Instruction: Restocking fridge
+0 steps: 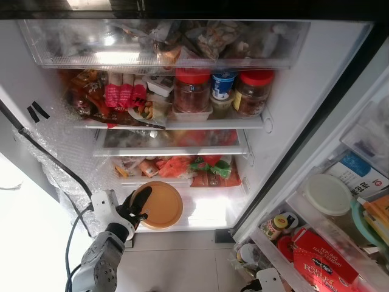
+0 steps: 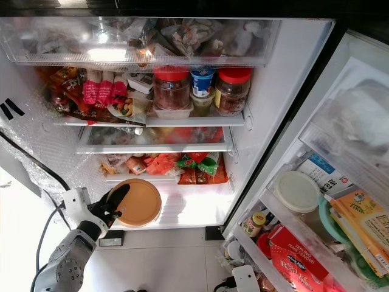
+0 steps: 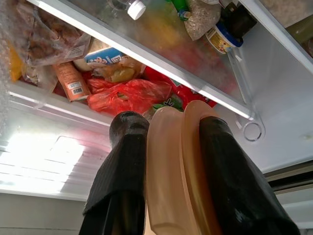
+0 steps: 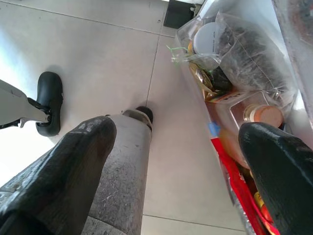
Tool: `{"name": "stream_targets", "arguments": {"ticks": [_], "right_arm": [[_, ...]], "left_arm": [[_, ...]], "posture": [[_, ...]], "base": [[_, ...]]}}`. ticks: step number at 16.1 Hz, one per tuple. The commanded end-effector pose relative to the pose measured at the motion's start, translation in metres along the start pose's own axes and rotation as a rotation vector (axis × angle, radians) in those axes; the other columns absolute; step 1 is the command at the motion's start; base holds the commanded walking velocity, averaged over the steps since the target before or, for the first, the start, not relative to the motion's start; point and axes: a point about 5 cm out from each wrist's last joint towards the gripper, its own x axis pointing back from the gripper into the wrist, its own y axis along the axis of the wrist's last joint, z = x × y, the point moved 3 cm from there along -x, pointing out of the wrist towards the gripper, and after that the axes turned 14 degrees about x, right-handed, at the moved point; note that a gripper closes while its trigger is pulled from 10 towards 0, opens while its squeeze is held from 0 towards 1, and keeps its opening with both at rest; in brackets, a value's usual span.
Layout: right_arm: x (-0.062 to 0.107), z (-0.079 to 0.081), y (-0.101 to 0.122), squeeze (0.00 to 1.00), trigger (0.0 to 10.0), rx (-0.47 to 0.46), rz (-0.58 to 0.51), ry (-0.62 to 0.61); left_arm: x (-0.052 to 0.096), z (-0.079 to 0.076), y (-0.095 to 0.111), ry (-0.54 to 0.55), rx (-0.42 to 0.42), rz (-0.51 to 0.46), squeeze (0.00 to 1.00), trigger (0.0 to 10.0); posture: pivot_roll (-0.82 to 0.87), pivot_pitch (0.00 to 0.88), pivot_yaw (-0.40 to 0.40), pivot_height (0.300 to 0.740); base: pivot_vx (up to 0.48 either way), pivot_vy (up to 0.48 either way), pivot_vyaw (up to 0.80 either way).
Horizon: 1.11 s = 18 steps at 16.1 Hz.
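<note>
Step in hand: placing. Left end effector clamped on rim of round orange lidded container, at front left corner of bottom fridge shelf. Container tilted up on edge, lid facing out, no marked long axis; seen edge-on between the fingers in left wrist view. Next, by judgement: set fully down on shelf, release, withdraw clear of shelf above. Right end effector spread wide, empty, beside door bins.

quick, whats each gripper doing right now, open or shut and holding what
Left gripper: shut on the edge of the round orange container at the fridge's bottom shelf.
Right gripper: open, holding nothing, hanging low by the door bins.
</note>
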Motion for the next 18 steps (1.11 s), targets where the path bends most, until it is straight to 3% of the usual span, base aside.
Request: {"name": "stream_targets", "arguments": {"ticks": [1,3,18], "right_arm": [[0.0048,0.009,-0.0237,0.0,10.0,-0.006,0.083,0.023],[0.0047,0.009,-0.0226,0.0,10.0,-0.005,0.074,0.025],[0.0048,0.0096,-0.0236,0.0,10.0,-0.006,0.081,0.027]], "left_arm": [[0.0007,0.0002,0.0002,0.006,0.009,-0.001,0.0,10.0],[0.0006,0.0001,0.0002,0.006,0.008,0.0,0.0,10.0],[-0.0009,-0.0013,-0.0003,0.003,0.002,0.003,0.0,10.0]], "posture": [[0.04,0.152,-0.054,0.695],[0.04,0.151,-0.054,0.675],[0.04,0.15,-0.055,0.66]], "base": [[0.0,0.0,0.0],[0.0,0.0,0.0],[0.0,0.0,0.0]]}}
